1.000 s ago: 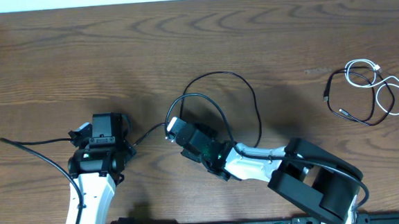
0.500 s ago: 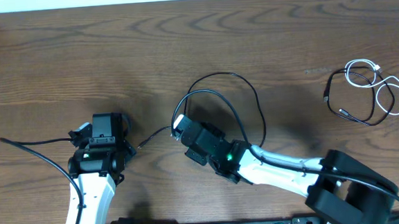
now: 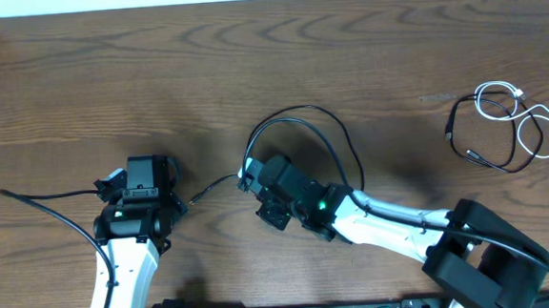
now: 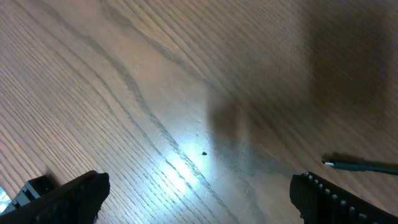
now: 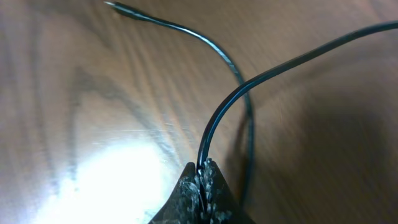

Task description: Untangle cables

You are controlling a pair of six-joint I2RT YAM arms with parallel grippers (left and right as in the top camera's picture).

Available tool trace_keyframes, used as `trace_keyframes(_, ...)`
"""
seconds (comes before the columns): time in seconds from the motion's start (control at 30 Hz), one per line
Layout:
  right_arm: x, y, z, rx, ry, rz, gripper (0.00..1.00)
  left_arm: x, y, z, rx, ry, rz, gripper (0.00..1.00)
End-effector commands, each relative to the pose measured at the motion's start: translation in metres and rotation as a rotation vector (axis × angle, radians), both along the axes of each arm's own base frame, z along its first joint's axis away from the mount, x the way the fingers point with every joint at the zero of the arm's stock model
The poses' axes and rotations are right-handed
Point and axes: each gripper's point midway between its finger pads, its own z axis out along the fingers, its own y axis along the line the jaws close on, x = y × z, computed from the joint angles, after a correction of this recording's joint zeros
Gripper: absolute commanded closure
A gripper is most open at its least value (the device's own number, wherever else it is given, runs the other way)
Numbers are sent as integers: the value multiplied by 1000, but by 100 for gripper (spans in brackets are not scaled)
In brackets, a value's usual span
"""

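- Your right gripper (image 5: 200,177) has its fingers pressed together on the black cable (image 5: 203,146). The strand comes straight out of the pinch at the fingertips. This looks like a grip for dragging that strand so the loop opens.
- Just past those fingertips the held strand bends away to the right. A second strand of black cord passes behind it and crosses it a little beyond the pinch. That crossing is just one strand lying over the other, not a knot.
- Farther out, the overhead view shows the cord arching away from the right fingers in a wide loop. It comes back down on the far side of the wrist.
- Your left gripper (image 4: 200,186) hovers low with its fingers spread wide and nothing between them. It looks parked and ready to receive a cable.
- A thin black plug tip (image 4: 357,165) lies on the table (image 3: 107,69) just beyond the left gripper's right finger, outside the gap. You would need to shift toward it to catch it.
- Farthest off, well away from both pairs of fingers, a black-and-white bundle (image 3: 516,120) is coiled together and not yet separated.
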Motion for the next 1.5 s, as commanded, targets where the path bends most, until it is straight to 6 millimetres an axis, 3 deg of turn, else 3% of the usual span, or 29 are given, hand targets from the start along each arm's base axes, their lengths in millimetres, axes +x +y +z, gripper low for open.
trace_keyframes(0.0, -19, 10, 6, 85, 112, 82, 99, 0, 4, 3, 17, -4, 17, 2)
trace_keyframes(0.3, -23, 13, 8, 101, 128, 103, 96, 0, 4, 3, 17, -4, 17, 2)
trace_keyframes(0.57, -23, 13, 8, 99, 128, 103, 58, 0, 4, 3, 17, -4, 17, 2)
trace_keyframes(0.9, -1, -8, -4, -11, 40, -18, 30, 0, 4, 3, 17, -4, 17, 2)
trace_keyframes(1.23, 8, -19, -8, -62, 7, -67, 23, 0, 4, 3, 17, -4, 17, 2)
trace_keyframes(1.47, -2, -23, -14, -116, -11, 41, 40, 0, 4, 3, 17, -4, 17, 2)
